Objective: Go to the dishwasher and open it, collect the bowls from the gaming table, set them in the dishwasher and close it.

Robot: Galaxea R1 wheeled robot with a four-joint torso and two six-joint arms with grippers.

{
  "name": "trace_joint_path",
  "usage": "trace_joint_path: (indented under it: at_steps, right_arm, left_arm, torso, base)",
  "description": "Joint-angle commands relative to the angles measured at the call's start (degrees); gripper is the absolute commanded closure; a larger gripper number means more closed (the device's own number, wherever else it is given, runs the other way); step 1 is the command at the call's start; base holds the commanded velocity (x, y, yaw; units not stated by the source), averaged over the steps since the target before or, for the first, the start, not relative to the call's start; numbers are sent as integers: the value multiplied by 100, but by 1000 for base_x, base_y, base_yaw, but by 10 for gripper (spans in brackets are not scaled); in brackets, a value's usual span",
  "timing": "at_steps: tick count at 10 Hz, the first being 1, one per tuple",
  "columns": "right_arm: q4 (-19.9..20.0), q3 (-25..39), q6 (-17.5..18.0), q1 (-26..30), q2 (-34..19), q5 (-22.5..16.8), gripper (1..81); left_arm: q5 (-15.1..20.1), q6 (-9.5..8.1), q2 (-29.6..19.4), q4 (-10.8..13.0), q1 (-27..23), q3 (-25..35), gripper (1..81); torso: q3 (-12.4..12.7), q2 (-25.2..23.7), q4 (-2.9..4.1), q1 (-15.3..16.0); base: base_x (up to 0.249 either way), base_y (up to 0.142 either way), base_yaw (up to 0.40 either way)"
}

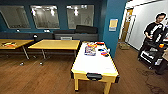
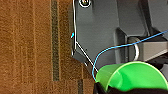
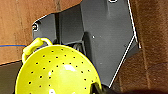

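The bright green round plastic bowl [image 2: 130, 76] sits close against the left wrist camera, the perforated yellow-green bowl with a loop handle [image 3: 56, 71] against the right; neither grip can be made out. The white-topped gaming table [image 1: 96, 63] stands centre frame.

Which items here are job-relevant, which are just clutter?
Job:
- green bowl, at left wrist
- yellow-green perforated bowl, at right wrist
- gaming table

Clutter:
- game boxes on the gaming table
- wood tables
- person's cart

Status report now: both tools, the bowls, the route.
Left tool carrying bright green plastic bowl. Right tool carrying yellow-green perforated bowl with loop handle. White-topped game table dead ahead; person with cart at right.
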Motion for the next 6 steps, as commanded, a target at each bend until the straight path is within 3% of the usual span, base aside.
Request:
trace_joint_path:
  at_steps: [1,6]
  right_arm:
    - [-61,35,-33,219,-140,-343,811]
    - [-61,8,-33,210,-105,-343,811]
  left_arm:
    - [315,20,-74,126,-224,-43,811]
    - [227,20,-13,118,-207,-52,811]
  torso:
    - [0,0,0,1]
    - [0,0,0,1]
  base:
    - [0,0,-392]
    - [0,0,-399]
